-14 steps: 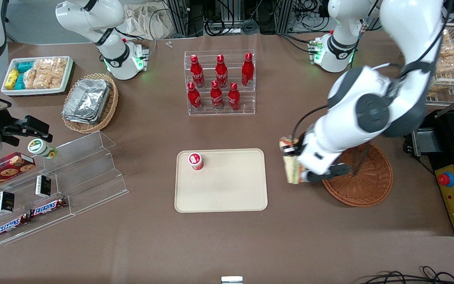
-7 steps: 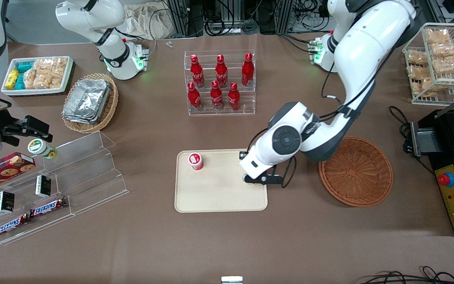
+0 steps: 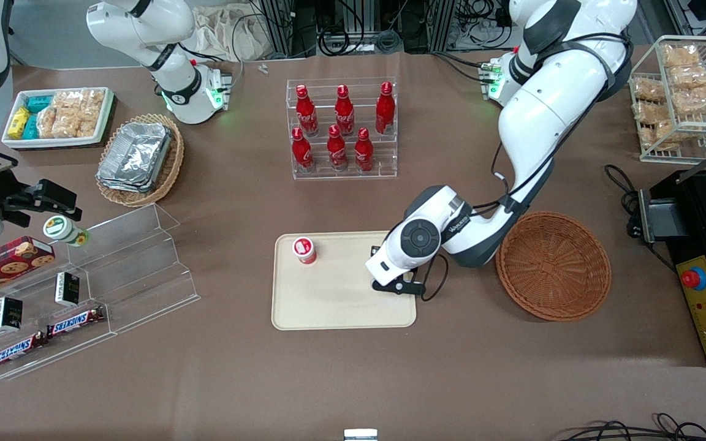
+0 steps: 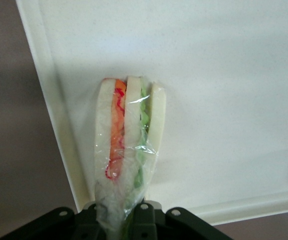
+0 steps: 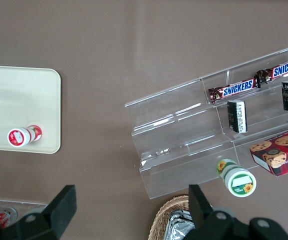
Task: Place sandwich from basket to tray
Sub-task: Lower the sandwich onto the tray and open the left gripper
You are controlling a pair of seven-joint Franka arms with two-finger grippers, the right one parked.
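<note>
My left gripper [image 4: 126,217] is shut on the sandwich [image 4: 128,145], a wrapped wedge of pale bread with orange-red and green filling, pinched by its wrapping end. It hangs low over the cream-beige tray [image 4: 223,75], close to the tray's edge. In the front view the gripper [image 3: 390,283] is over the tray's [image 3: 334,306] end nearest the round reddish-brown basket [image 3: 554,264]; the arm hides the sandwich there. The basket holds nothing that I can see.
A small red-and-white cup [image 3: 304,250] stands on the tray's parked-arm end. A rack of red bottles [image 3: 342,128] stands farther from the front camera than the tray. A clear stepped shelf [image 3: 89,288] with snacks lies toward the parked arm's end.
The left arm has carried the sandwich from beside the basket to over the tray's edge, then lowered and shifted slightly further over the tray.
</note>
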